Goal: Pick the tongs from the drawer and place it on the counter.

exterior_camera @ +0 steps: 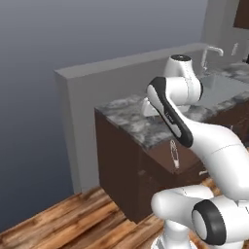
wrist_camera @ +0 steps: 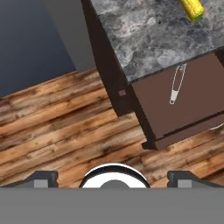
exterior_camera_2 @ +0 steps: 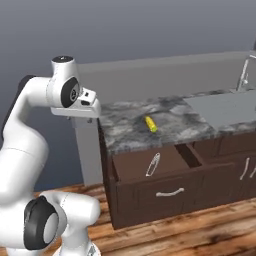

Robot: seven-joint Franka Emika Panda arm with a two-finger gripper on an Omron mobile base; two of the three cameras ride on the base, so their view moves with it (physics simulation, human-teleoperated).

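**Reaching across: tool at the cabinet's left end, tongs in the open drawer to its right**

Hovering high and to the left of the cabinet run, the tool (wrist_camera: 112, 177) stands released, its two fingertips (wrist_camera: 43, 178) spread wide at the bottom of the hand view with nothing between them. In the right base view the hand sits just off the left end of the surface (exterior_camera_2: 170, 125), above the wooden floor (exterior_camera_2: 165, 230).

The tongs (exterior_camera_2: 153, 164) lie flat on the reddish floor of the drawer (exterior_camera_2: 145, 167), which is pulled out toward the robot beneath the surface. They rest alone, apart from the drawer walls, near the drawer's middle. Their long axis runs near to far with a lean to the right at the far end; in the hand view the same tongs (wrist_camera: 176, 84) appear as a slim upright outline. From the tool they lie to the right, farther off and well below.

A yellow corn cob (exterior_camera_2: 150, 124) rests on the surface just behind the drawer opening, near the tongs but a level higher. A sink (exterior_camera_2: 225, 107) with its tap (exterior_camera_2: 243, 72) is set farther right.

The coming move likely calls for travel rightward and downward, with the jaws turned across the tongs' narrow width. The surface's front lip overhanging the drawer's back part, and the drawer's front panel (exterior_camera_2: 170, 192), are the edges to clear.
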